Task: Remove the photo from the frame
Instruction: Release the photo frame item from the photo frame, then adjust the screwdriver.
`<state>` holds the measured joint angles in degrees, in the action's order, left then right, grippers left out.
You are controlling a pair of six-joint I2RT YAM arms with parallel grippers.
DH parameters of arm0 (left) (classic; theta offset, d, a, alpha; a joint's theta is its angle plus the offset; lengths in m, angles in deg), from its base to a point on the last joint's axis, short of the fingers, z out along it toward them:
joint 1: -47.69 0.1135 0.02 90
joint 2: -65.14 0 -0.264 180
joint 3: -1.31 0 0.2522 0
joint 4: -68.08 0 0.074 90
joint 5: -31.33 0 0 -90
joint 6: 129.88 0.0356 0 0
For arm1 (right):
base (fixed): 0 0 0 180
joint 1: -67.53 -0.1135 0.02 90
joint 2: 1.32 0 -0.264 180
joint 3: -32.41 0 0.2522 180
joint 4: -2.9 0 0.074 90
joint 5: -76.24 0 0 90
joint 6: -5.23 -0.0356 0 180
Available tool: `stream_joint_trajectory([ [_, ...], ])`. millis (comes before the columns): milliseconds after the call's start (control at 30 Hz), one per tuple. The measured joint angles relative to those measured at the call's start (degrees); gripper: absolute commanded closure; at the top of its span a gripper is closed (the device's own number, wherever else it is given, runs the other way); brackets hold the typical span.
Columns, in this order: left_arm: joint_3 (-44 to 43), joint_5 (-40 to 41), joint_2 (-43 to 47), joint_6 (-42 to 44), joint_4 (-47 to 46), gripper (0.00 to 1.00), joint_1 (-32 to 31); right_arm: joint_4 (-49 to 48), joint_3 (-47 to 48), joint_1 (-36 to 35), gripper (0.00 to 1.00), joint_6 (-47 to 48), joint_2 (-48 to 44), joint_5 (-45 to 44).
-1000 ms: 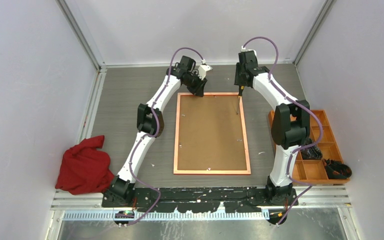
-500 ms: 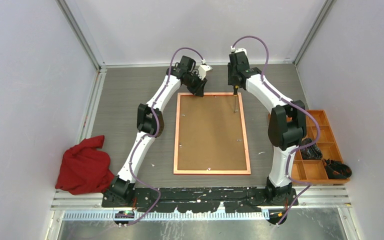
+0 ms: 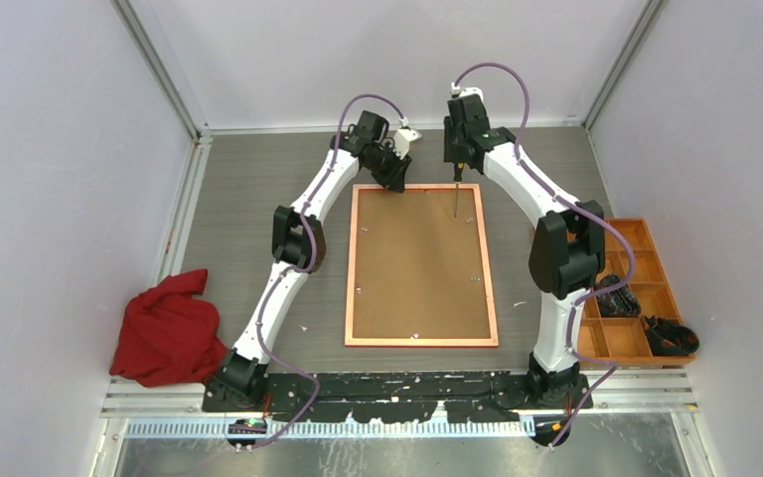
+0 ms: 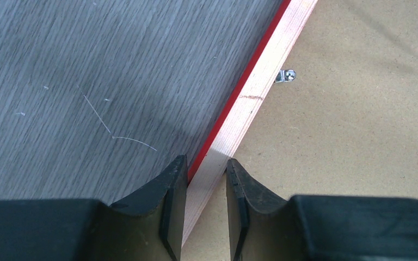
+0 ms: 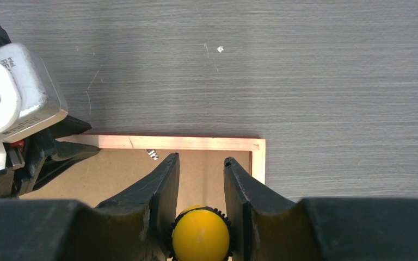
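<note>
Showing, at far left, a red cloth (image 3: 167, 328) lying bunched on the grey table (image 3: 248, 199) beside the left arm's base. Proceeding rightward to the left gripper (image 3: 396, 183), reaching over the far-left part of the frame (image 3: 420, 341) and clenching its far rail, pinching the pale wood between a finger (image 4: 166, 212) on the red outer edge and a finger (image 4: 247, 212) on the board side. Noting a small metal clip (image 4: 286, 76) sitting on the brown backing board (image 3: 417, 268) just beside that rail. Locating the frame at the table's centre, lying flat and back-up between the two arms, with the board filling its opening and the photo hidden from all three views. Continuing right to the right gripper (image 3: 456, 171), hanging above the frame's far-right corner area and grasping a screwdriver (image 5: 201, 235) by its yellow handle, clamping it snugly from both sides. Pointing the thin shaft (image 3: 454, 197) at a slant, down and toward the near side, over the board, just inside the far rail, leaving tip contact with the board impossible to judge. Ending at far right with an orange compartment tray (image 3: 618, 340) resting on the table beside the right arm, well apart from the frame, and holding dark items (image 3: 668, 333) in some of its near compartments.
</note>
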<state>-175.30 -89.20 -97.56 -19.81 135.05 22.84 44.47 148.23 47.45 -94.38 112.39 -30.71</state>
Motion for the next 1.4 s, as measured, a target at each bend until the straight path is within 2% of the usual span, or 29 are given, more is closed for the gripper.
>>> stream_joint_trajectory([
  [100,0.9,-0.1,0.3,0.0,-0.4,0.58,0.0,1.0,0.0,0.2,0.99,-1.4,0.0,0.5],
  [267,3.7,1.0,1.4,-1.2,-3.0,0.27,0.4,2.7,0.0,1.7,0.99,-5.8,-0.3,3.3],
  [433,6.8,1.6,3.1,-2.8,-5.0,0.14,1.3,4.0,0.0,5.4,0.99,-10.3,-1.1,8.6],
  [467,8.1,1.9,3.9,-3.2,-5.4,0.08,1.4,4.0,-0.1,6.4,0.99,-11.1,-1.4,9.6],
  [567,13.7,2.6,7.4,-4.6,-6.4,0.05,2.1,3.4,-1.3,8.8,0.99,-12.8,-2.8,13.0],
  [600,15.8,2.8,8.6,-5.0,-6.9,0.01,2.4,3.4,-1.9,9.4,0.99,-13.3,-3.5,14.1],
  [833,38.8,1.5,26.8,-7.3,-12.1,0.0,3.9,0.2,-8.1,15.0,0.99,-16.5,-11.1,25.5],
  [1067,56.3,-10.8,49.1,-11.2,-18.0,0.0,3.6,-8.1,-19.1,16.1,0.99,-19.2,-23.2,38.3],
  [1233,62.2,-21.6,57.3,-13.9,-19.8,0.0,1.0,-17.5,-27.6,15.9,0.99,-22.9,-31.7,47.0],
  [1400,64.1,-28.4,58.8,-15.3,-19.1,0.0,-4.1,-28.0,-33.3,15.8,0.99,-27.5,-37.7,53.7],
])
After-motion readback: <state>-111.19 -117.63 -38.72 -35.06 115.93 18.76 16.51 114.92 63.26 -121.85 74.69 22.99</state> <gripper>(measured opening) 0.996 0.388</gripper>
